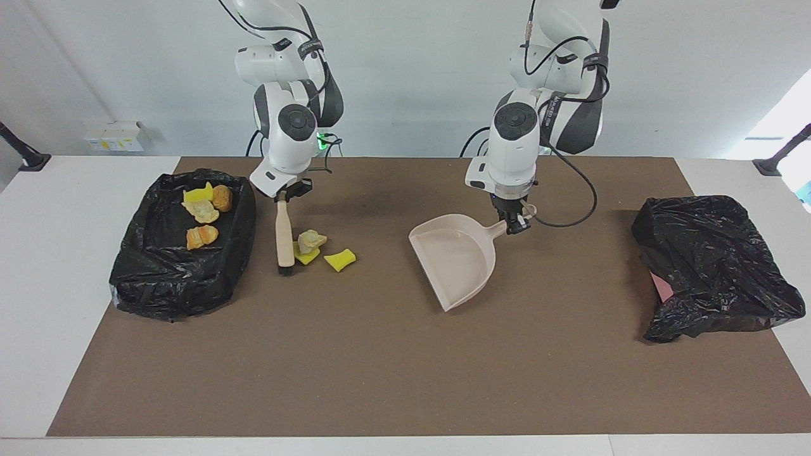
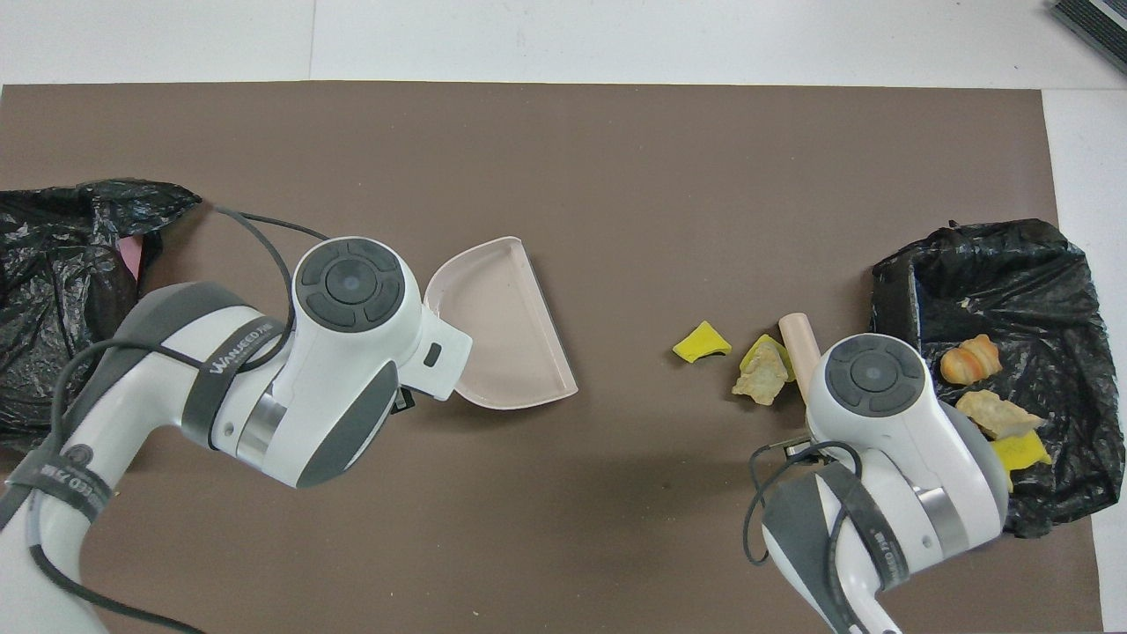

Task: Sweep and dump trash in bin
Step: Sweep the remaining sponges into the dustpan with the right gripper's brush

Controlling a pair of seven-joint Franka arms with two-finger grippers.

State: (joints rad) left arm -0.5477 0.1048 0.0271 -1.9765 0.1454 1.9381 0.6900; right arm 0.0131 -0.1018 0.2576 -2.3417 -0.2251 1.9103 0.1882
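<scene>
right gripper (image 1: 286, 194) grips brush (image 1: 284, 235) | left gripper (image 1: 515, 223) grips dustpan (image 1: 453, 258) mid-frame | trash (image 1: 322, 249) lies between, mouth facing it

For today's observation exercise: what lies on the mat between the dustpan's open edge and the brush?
Three trash pieces beside the brush: two yellow wedges and a tan chunk. From them to the dustpan, bare brown mat, clearest in the facing view.
</scene>
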